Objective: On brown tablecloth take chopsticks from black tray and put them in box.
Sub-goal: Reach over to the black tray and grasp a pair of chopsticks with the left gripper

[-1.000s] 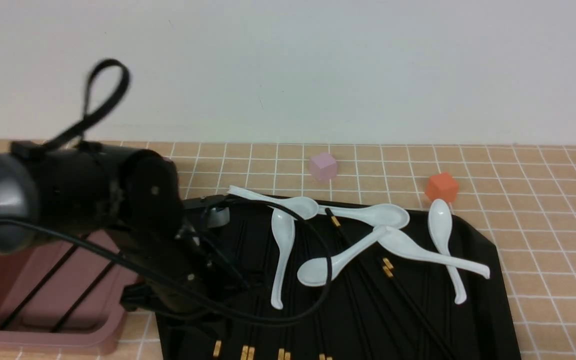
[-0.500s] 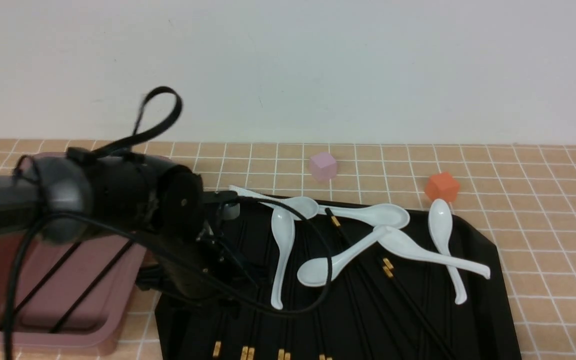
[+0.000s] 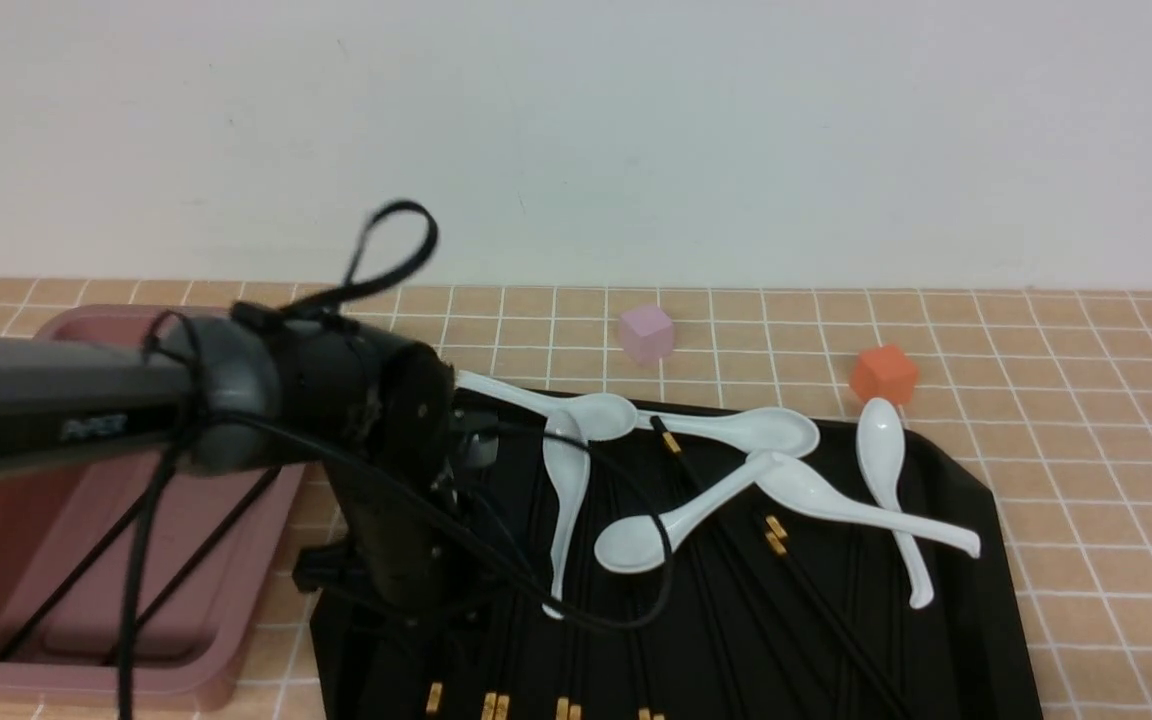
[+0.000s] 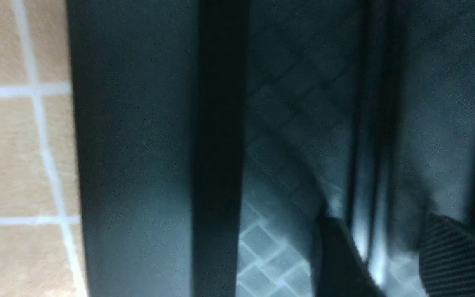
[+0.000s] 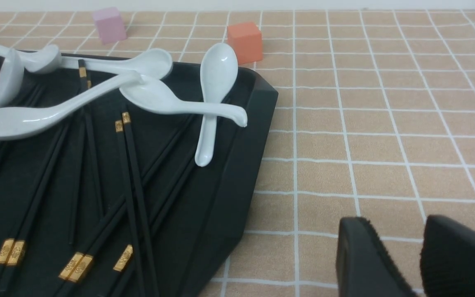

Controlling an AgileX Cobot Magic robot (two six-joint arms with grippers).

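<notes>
Seen from the front, the left arm (image 3: 336,400) is stretched in from the left edge of the frame over the left part of the black tray (image 3: 986,520), which is laid on the brown tablecloth (image 3: 1086,400). The arm's working end is masked by its own housing and cables, so nothing of the grip can be read here. Black chopsticks (image 3: 774,535) are scattered across the tray, under and between white spoons (image 3: 566,500), with several gold-banded ends clipped by the bottom edge. At lower left the box (image 3: 186,685) is partly covered by the arm, and two more chopsticks (image 3: 66,582) are seen leaning inside it. A pink cube (image 3: 646,332) and an orange cube (image 3: 883,374) are set on the cloth behind the tray. In the heavily blurred left wrist view, the left gripper (image 4: 382,235) is shown at lower right, its fingertips (image 4: 456,255) held apart over the glossy tray floor. Dark sticks run through the gap, but whether they are touched cannot be made out. In the right wrist view the right gripper (image 5: 402,235) is held over bare cloth at lower right, clear of the tray. Nothing is between its fingers, which are parted by a narrow gap and cut off by the bottom edge.
</notes>
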